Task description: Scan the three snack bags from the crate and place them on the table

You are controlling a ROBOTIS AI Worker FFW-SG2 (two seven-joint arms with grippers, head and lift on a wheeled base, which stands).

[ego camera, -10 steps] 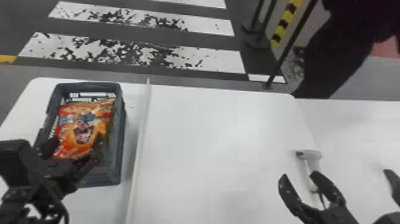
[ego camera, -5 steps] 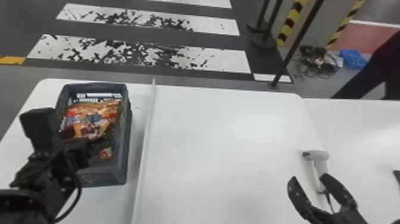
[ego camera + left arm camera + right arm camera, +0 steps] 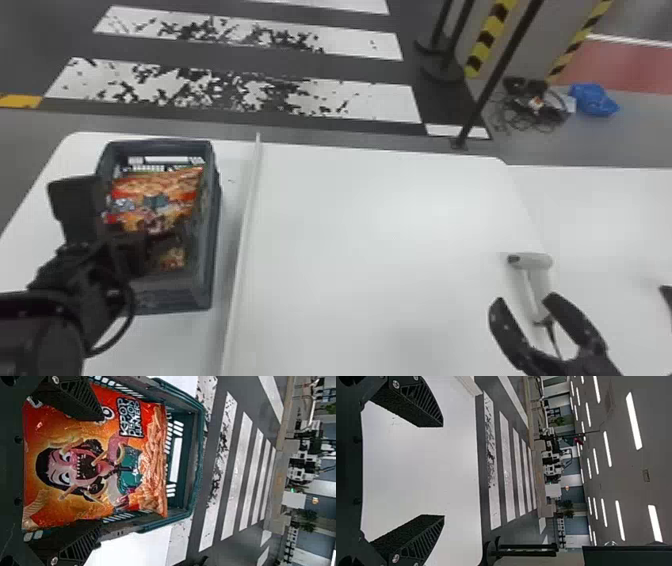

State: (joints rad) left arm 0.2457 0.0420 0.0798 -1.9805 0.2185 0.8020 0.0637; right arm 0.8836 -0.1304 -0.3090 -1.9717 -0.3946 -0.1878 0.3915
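Because the snack bag (image 3: 160,195) lies in the crate (image 3: 217,210), frame left, the left gripper (image 3: 100,473) is spread over it, presumably for grasping, with the right gripper (image 3: 523,300) wide near the scanner (image 3: 536,261), lower right.

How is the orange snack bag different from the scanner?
The snack bag is brightly printed in orange and red, while the scanner is plain pale grey. The bag is broad and crinkly; the scanner is slim, with a head and handle. The bag lies in the crate, but the scanner is on the white table, a cord at its handle. Neither is held by the open right gripper.
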